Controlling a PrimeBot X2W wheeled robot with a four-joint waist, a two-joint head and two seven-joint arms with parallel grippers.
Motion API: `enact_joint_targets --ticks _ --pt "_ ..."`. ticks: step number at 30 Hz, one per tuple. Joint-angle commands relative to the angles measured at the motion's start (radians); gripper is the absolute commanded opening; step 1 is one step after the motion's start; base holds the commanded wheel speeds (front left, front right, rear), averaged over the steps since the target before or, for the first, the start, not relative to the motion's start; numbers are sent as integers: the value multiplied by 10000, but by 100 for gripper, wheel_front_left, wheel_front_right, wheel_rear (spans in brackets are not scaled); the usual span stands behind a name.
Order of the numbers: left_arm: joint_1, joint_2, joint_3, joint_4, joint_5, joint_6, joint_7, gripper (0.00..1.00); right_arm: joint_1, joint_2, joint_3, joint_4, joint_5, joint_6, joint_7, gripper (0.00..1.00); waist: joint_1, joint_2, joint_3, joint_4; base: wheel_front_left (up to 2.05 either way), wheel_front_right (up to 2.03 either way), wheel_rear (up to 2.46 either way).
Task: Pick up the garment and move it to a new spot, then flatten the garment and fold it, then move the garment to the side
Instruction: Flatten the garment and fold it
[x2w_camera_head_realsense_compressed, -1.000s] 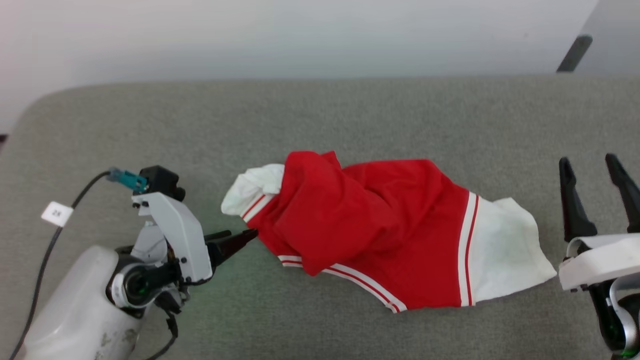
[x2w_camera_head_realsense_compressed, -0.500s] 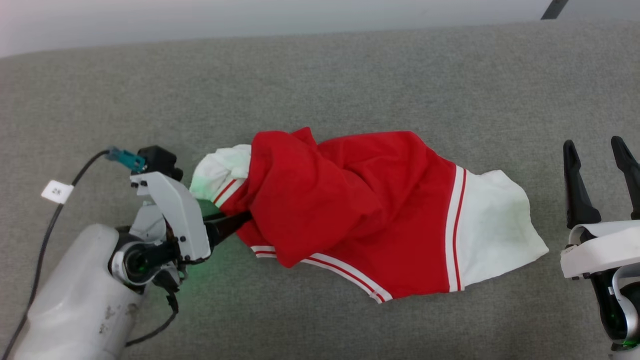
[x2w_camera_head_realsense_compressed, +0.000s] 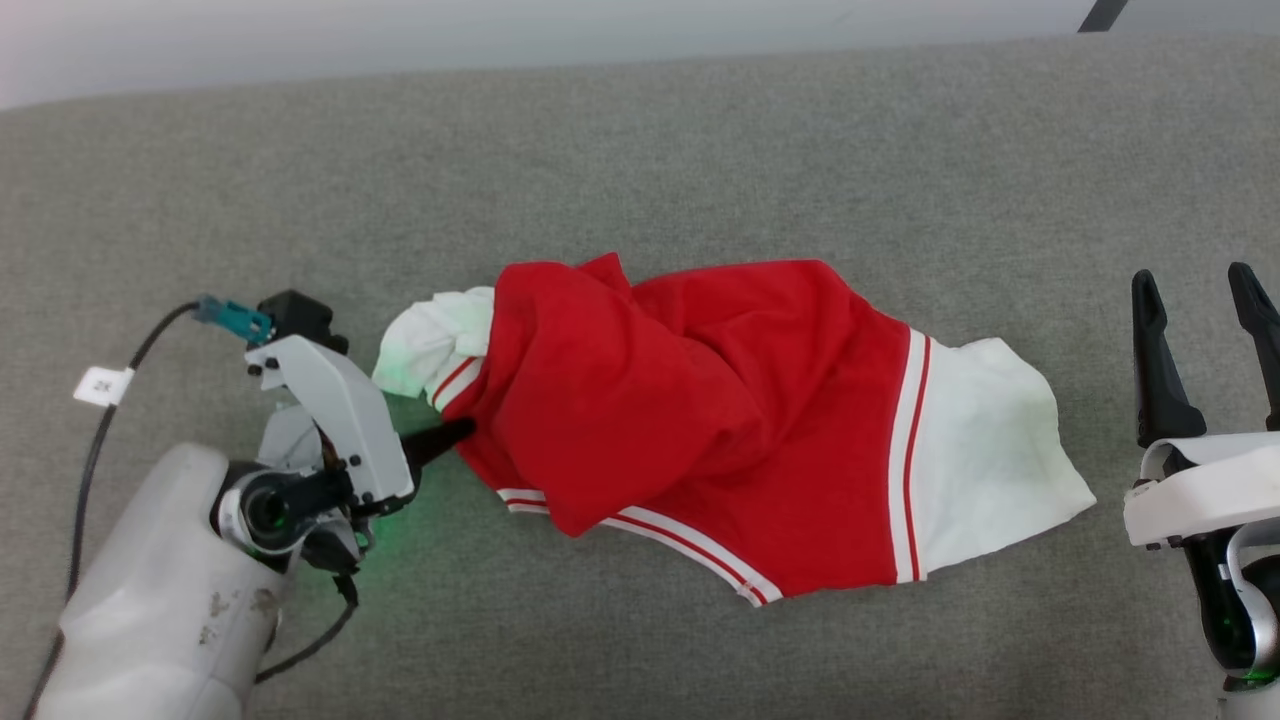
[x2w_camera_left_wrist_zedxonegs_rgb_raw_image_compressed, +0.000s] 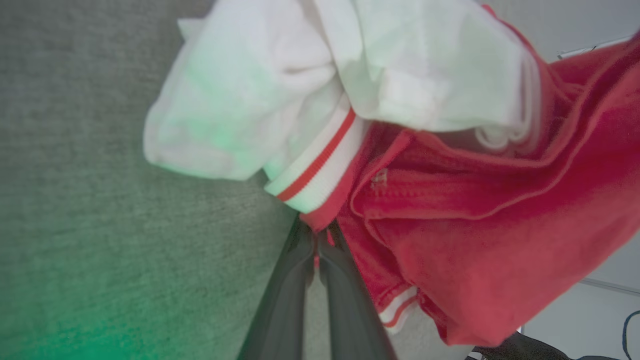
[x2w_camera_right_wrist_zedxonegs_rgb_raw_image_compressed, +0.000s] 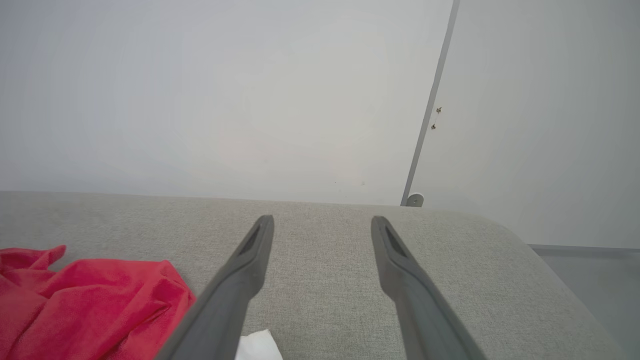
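Head view shows the garment (x2w_camera_head_realsense_compressed: 700, 430) lying crumpled in the middle of the tabletop (x2w_camera_head_realsense_compressed: 700, 150). Its red body is bunched and folded over itself, with one white sleeve (x2w_camera_head_realsense_compressed: 430, 340) balled up at the left end and the other sleeve (x2w_camera_head_realsense_compressed: 990, 470) spread flat at the right end. In the left wrist view the striped cuff (x2w_camera_left_wrist_zedxonegs_rgb_raw_image_compressed: 317, 167) of the balled sleeve sits just above the left gripper (x2w_camera_left_wrist_zedxonegs_rgb_raw_image_compressed: 316, 235). Its fingers (x2w_camera_left_wrist_zedxonegs_rgb_raw_image_compressed: 287, 305) are clenched together on a small fold of red cloth at the garment's left edge, and the bite looks shallow, taken near the tips. The right gripper (x2w_camera_head_realsense_compressed: 1193, 285) stands apart from the garment, off its right end, with its fingers spread wide and holding nothing. Its wrist view catches a corner of red cloth at the lower left.

The step in hand appears to be flattening the garment, pulling its bunched left end out on the table. With only a thin pinch on one end, a slow, steady pull would suit best, so the cloth does not slip from the tips. Drawing that end out far enough for the bunched body to unroll should ease the flattening. Drag across the tabletop may pull against the grip, so pulling gently seems wiser. The right gripper could take the far sleeve to steady the cloth.
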Motion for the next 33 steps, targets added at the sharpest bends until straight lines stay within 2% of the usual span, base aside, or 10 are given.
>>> enact_joint_targets --ticks 1,6,13,21,25,30,33 --pt "228 -141 -74 150 -67 81 108 0 -32 -17 -51 19 -57 -8 -47 100 -1 0 -135 73 0 0 0" --pt "439 -65 82 -38 -352 228 288 0 147 -40 -102 134 -71 -8 -51 100 -1 0 -549 293 0 0 0" --pt "1151 151 294 -970 -648 711 424 0 435 -47 -86 237 -78 -7 61 100 -1 0 -1270 717 0 0 0" --pt "2928 814 479 -3340 -848 1436 576 0 773 22 -41 224 -80 -7 261 100 -1 0 -1927 1055 0 0 0" --pt "3988 1282 422 -4617 -537 1664 342 0 843 -15 -19 291 4 -8 293 100 -1 0 -2064 1112 0 0 0" --pt "4921 1575 181 -5417 1 1714 -107 0 1038 95 8 130 -49 -7 333 100 -1 0 -2080 1114 0 0 0" --pt "5234 1492 5 -5394 222 1665 -347 0 1062 148 -6 50 -45 -7 402 100 -1 0 -2028 1091 0 0 0"
